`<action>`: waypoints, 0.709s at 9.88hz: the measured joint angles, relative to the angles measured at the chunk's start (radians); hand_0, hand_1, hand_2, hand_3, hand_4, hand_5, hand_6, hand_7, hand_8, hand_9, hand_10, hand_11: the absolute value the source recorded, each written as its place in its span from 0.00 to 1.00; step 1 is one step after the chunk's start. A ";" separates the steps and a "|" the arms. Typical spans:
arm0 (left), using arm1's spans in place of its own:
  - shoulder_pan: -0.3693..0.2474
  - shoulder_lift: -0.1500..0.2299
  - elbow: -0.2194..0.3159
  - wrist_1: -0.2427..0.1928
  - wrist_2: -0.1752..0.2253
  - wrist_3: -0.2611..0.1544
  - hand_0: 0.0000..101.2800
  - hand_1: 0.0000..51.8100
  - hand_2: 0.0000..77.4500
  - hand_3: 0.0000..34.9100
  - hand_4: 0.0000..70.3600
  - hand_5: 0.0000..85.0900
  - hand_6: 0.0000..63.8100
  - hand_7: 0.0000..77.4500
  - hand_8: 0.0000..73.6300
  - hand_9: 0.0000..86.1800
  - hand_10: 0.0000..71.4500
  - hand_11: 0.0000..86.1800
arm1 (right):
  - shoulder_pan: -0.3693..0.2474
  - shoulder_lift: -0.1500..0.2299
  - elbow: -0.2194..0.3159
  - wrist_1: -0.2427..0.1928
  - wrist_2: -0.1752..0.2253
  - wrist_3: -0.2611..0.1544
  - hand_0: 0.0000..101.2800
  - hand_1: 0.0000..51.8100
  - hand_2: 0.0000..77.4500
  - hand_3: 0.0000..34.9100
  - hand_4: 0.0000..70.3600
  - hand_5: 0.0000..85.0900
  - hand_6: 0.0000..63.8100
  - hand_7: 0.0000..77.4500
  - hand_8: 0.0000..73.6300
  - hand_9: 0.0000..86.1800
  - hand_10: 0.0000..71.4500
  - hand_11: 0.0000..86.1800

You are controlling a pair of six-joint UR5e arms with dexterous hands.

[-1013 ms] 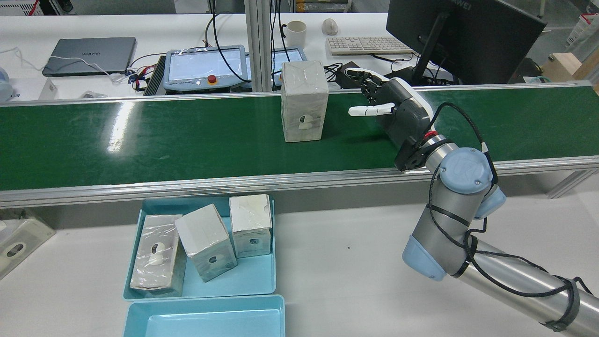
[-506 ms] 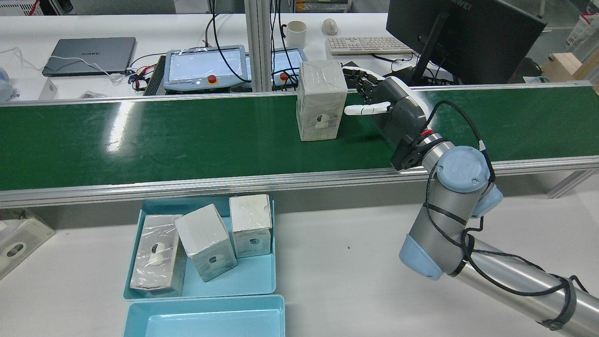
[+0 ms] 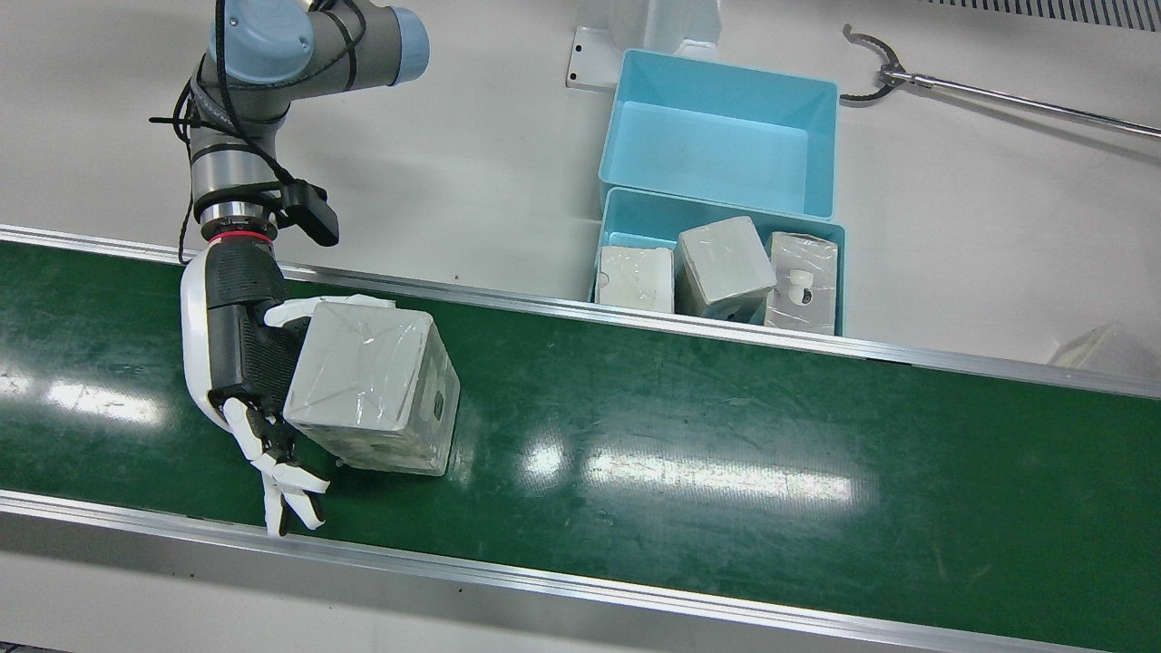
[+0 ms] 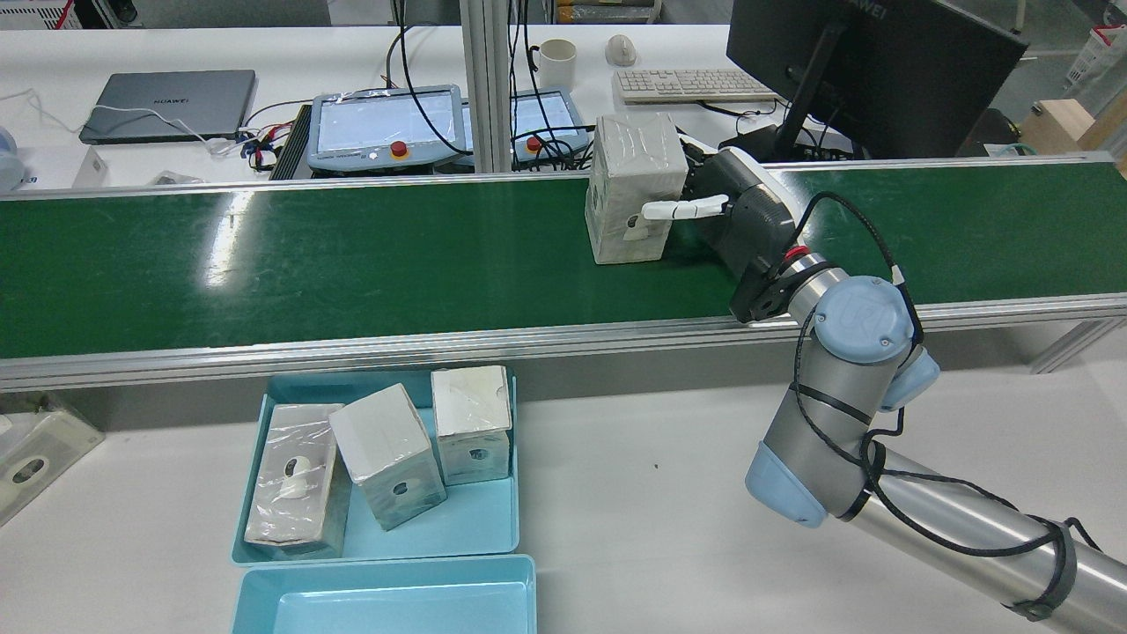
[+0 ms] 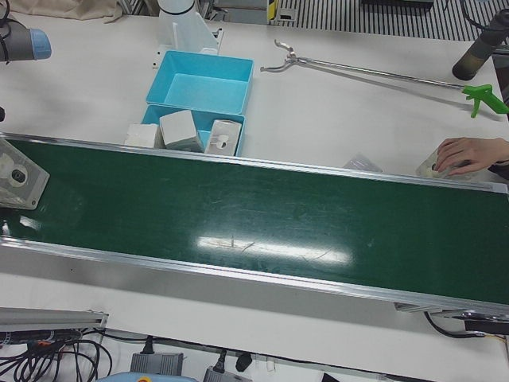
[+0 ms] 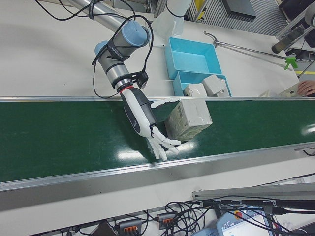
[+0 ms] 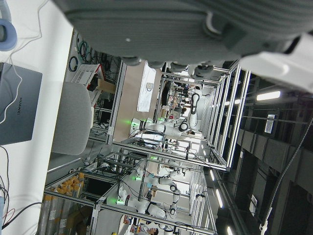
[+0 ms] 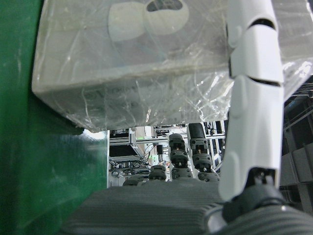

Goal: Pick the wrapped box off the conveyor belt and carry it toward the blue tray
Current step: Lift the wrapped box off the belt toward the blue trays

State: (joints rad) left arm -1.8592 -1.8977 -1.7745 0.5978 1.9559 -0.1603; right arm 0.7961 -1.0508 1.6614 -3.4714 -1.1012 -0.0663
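The wrapped box (image 3: pixel 372 390) (image 4: pixel 634 176) (image 6: pixel 189 118) stands on the green conveyor belt (image 3: pixel 726 426), and its edge shows at the left of the left-front view (image 5: pixel 20 179). My right hand (image 3: pixel 240 354) (image 4: pixel 748 216) (image 6: pixel 142 118) is open around its side: the palm faces the box, the thumb (image 8: pixel 254 122) lies across the near face, and the fingers (image 3: pixel 281 481) splay past the far corner. The blue tray (image 3: pixel 839 272) (image 4: pixel 475 519) beside the belt holds three wrapped boxes. Only the grey palm, finger ends and part of the white thumb of my left hand (image 7: pixel 171 29) show.
A second, empty blue tray (image 3: pixel 717 136) (image 4: pixel 387 599) sits beside the first. A long grabber tool (image 3: pixel 998 91) lies on the table. A person's hand (image 5: pixel 469 153) rests on a wrapped packet near the belt's far end. Teach pendants (image 4: pixel 379 123) and a monitor (image 4: pixel 880 70) stand behind the belt.
The box has travelled along the belt toward my right hand and now sits against it. The hand shifted slightly toward the box, its thumb now over the box's near face.
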 joint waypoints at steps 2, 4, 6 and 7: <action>0.000 0.000 0.000 0.000 0.000 0.000 0.00 0.00 0.01 0.00 0.00 0.01 0.01 0.00 0.01 0.01 0.01 0.01 | -0.002 0.010 -0.016 0.000 -0.001 -0.001 0.48 0.32 0.18 0.00 0.17 0.28 0.11 0.07 0.02 0.04 0.00 0.01; 0.000 0.000 0.000 0.000 0.000 0.000 0.00 0.00 0.01 0.00 0.00 0.01 0.01 0.00 0.01 0.00 0.00 0.01 | -0.006 0.027 -0.033 0.000 -0.002 -0.002 0.48 0.32 0.18 0.00 0.17 0.28 0.11 0.07 0.02 0.04 0.00 0.01; 0.000 0.000 0.000 0.000 0.000 0.000 0.00 0.00 0.01 0.00 0.00 0.01 0.01 0.01 0.01 0.01 0.01 0.01 | -0.004 0.050 -0.047 -0.002 -0.020 0.000 0.53 0.39 0.34 0.00 0.21 0.54 0.38 0.35 0.29 0.27 0.14 0.05; 0.000 0.000 0.000 0.000 0.000 0.000 0.00 0.00 0.01 0.00 0.00 0.01 0.01 0.01 0.01 0.00 0.01 0.01 | 0.004 0.063 -0.046 -0.003 -0.036 0.001 0.57 0.29 0.39 0.00 0.24 0.58 0.50 0.40 0.47 0.42 0.21 0.16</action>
State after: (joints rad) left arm -1.8591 -1.8977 -1.7745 0.5978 1.9559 -0.1603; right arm 0.7998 -0.9880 1.6149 -3.4740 -1.1367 -0.0651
